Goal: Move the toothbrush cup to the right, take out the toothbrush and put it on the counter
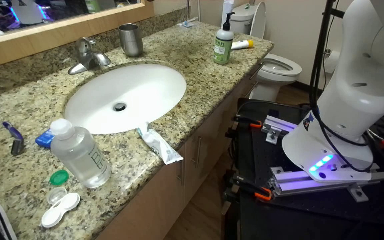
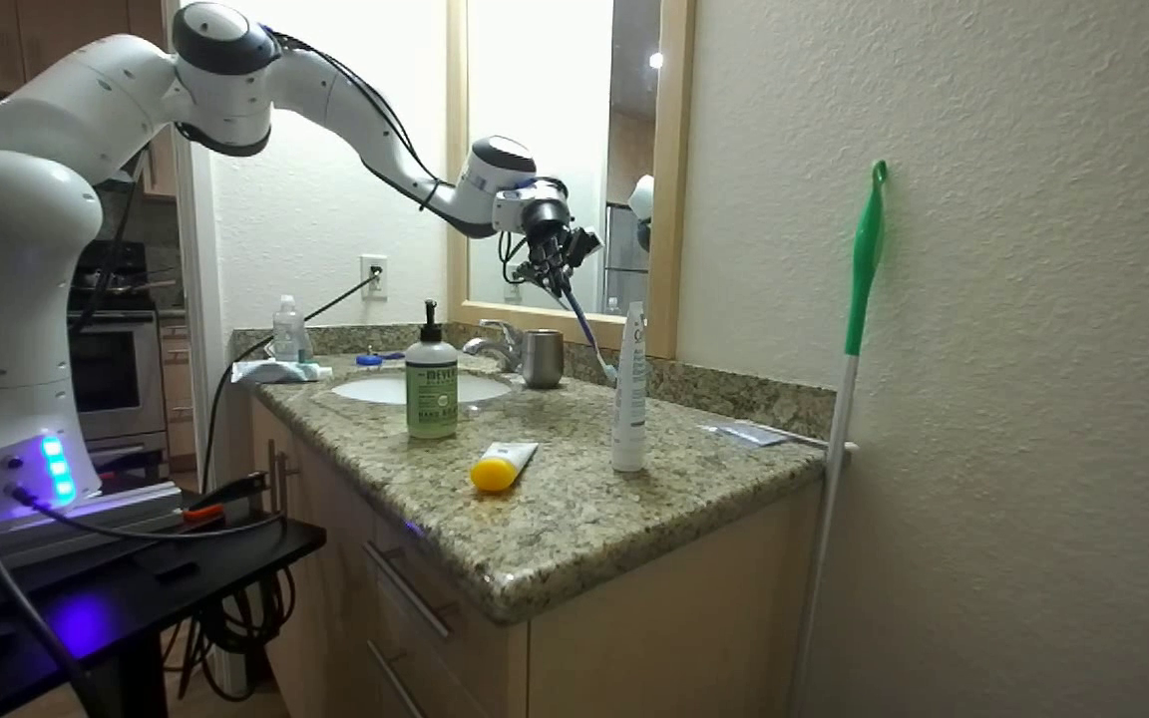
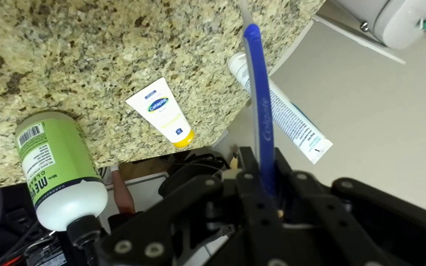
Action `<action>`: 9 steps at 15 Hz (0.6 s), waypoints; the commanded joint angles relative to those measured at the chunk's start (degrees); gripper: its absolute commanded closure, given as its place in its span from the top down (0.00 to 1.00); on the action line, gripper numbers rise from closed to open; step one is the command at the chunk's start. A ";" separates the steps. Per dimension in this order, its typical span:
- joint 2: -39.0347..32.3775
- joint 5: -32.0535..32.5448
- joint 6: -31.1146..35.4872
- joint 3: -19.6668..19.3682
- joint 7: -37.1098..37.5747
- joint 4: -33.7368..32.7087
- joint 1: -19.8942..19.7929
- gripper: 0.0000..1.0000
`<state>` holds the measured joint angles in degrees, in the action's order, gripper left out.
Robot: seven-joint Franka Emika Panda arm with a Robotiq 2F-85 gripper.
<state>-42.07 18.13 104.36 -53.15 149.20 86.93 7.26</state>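
wrist view: the gripper (image 3: 266, 164) reaches in from the bottom, and the toothbrush (image 3: 261, 99) runs out from it toward the top edge.
gripper hold: pinching the toothbrush; two dark fingers (image 3: 247, 162) press on the blue handle from either side, toward its rear end.
toothbrush, near part: "colgate" lettering shows on the bare handle just beyond the fingertips.
toothbrush, far part: the pale neck leaves the top of the wrist view; in an exterior view the toothbrush slants down from the gripper, its head lowest and farthest from the fingers.
toothbrush and desk: the head shows in front of the backsplash (image 2: 764, 399); whether it touches the desk (image 3: 98, 44) cannot be told.
cup: the metallic cup (image 1: 131, 40) stands upright on the desk, beside the faucet (image 1: 87, 55) and near the sink (image 1: 158, 110), lower than the gripper and apart from the toothbrush.
soap bottle: the green-labelled soap bottle (image 2: 432, 389) stands upright on the desk.
white tube: the white tube (image 2: 629, 399) stands on its cap; in the wrist view the toothbrush handle crosses in front of it.
yellow-capped tube: the yellow-capped tube (image 3: 161, 112) lies on the desk between soap bottle and white tube.
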 commanded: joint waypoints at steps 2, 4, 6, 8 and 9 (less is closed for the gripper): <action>2.96 -4.15 5.64 1.43 -1.05 3.88 -1.86 0.03; 3.04 -5.97 8.02 1.89 -1.42 4.15 -2.17 0.03; 2.56 -7.39 9.75 2.29 -1.89 4.01 -2.40 0.03; 4.44 -5.92 8.93 8.11 -0.82 2.90 -6.59 0.03; 4.73 -6.33 8.49 10.07 -1.02 2.71 -7.99 0.03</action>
<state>-40.49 12.19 111.89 -49.22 148.70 89.30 4.00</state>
